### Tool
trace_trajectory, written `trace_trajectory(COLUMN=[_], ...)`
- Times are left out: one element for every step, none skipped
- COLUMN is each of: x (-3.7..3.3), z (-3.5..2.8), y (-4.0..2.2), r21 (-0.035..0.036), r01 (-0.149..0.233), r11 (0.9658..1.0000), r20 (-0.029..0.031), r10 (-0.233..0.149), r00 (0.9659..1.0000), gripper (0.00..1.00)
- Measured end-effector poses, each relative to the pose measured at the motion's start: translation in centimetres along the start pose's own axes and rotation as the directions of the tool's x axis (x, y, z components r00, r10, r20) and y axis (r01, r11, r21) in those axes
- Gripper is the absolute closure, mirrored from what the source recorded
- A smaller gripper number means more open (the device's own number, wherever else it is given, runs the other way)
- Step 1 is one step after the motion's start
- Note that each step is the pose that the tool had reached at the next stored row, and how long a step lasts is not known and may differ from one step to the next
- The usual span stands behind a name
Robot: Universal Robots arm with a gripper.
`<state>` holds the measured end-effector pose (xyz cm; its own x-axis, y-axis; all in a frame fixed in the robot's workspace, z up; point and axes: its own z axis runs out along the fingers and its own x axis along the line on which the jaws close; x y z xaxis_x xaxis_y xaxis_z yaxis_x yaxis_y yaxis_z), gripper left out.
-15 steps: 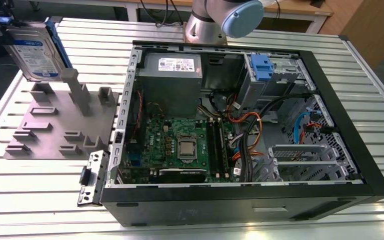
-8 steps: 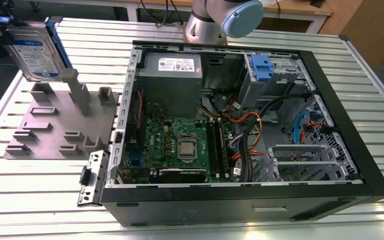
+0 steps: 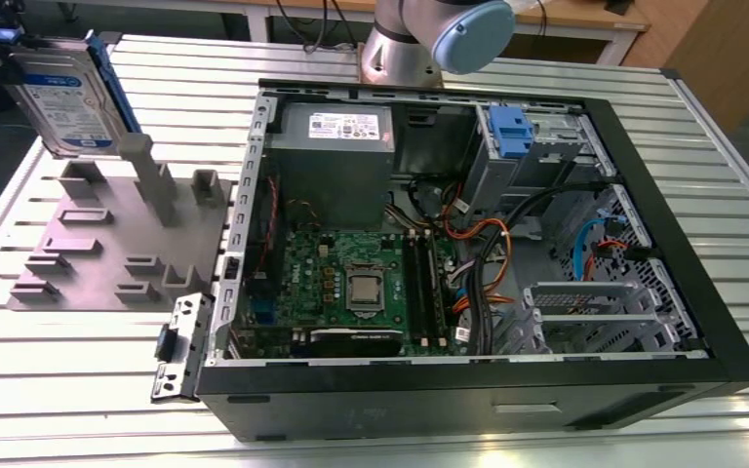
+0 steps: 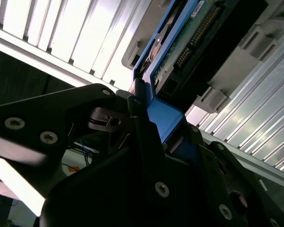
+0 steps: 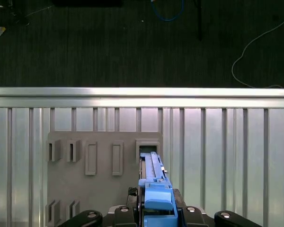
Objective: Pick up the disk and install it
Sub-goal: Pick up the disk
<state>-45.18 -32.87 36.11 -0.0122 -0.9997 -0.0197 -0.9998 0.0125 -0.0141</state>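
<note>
Gripper (image 5: pixel 157 212) clamped on disk (image 3: pixel 73 102) at blue carrier end. Disk upright, long axis vertical, hangs below gripper over grey rack (image 3: pixel 95 249); lower end near slot, contact unclear. PC case (image 3: pixel 479 400) beside rack.

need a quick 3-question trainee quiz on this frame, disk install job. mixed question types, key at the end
1. True or false: the disk is seated in a drive bay of the computer case.
2. Multiple choice: what is the end effector shut on?
A) the disk's blue carrier frame
B) a memory stick
C) an orange cable
3. Short answer: in the exterior view, what stands on the table just below the disk?

Key
1. False. The disk hangs upright outside the case, to the exterior view's left of it.
2. A
3. The grey slotted fixture.
</note>
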Motion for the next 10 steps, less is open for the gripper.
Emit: trace_trajectory(x=[0.0,0.0,-0.01,-0.01,-0.01,-0.01,-0.02,-0.02,-0.02,-0.02], z=[-0.12,-0.24,-0.34,-0.43,-0.49,-0.56,-0.66,-0.74,-0.81,-0.88], y=[0.0,0.0,-0.01,-0.01,-0.01,-0.01,-0.01,-0.01,-0.01,-0.01], r21=[0.0,0.0001,0.0001,0.0001,0.0003,0.0002,0.0,0.0001,0.0002,0.0002], r01=[0.0,0.0,0.0,0.0,0.0,0.0,0.0,0.0,0.0,0.0], r11=[1.0,1.0,1.0,1.0,1.0,1.0,1.0,1.0,1.0,1.0], r20=[0.0,0.0,0.0,0.0,0.0001,0.0001,0.0,0.0,0.0001,0.0001], r10=[0.0,0.0,0.0,0.0,0.0,0.0,0.0,0.0,0.0,0.0], r00=[1.0,1.0,1.0,1.0,1.0,1.0,1.0,1.0,1.0,1.0], gripper=[0.64,0.64,0.64,0.64,0.64,0.64,0.64,0.64,0.64,0.64])
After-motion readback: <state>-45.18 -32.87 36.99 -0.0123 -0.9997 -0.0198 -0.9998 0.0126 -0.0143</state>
